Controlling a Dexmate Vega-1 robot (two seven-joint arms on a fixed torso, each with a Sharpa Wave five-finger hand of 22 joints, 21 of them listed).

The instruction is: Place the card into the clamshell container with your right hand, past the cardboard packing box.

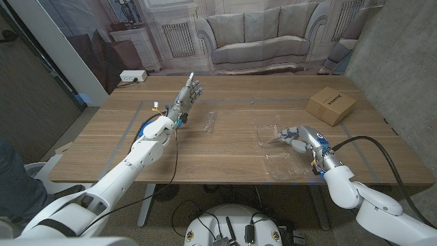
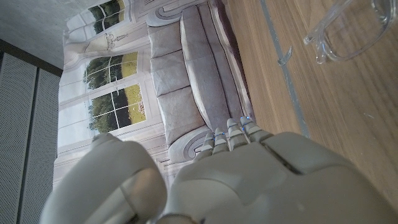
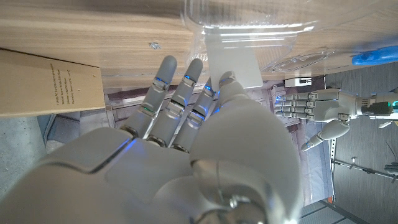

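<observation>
White card point(image 3: 231, 61) nearing the clamshell container point(image 1: 273, 134).
Our right hand point(image 1: 298, 138) pinches it over the open tray; next we lower and release.

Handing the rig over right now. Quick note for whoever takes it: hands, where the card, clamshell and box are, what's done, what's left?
Right hand: pinches the white card, holding it at the open clamshell container.
Left hand: raised over the table's left side, fingers apart, holding nothing.
Cardboard packing box: far right of the table, beyond the right hand.
Clear glasses lie mid-table.
Done: card picked up and brought to the container.
Left: release the card inside, withdraw the hand.
</observation>
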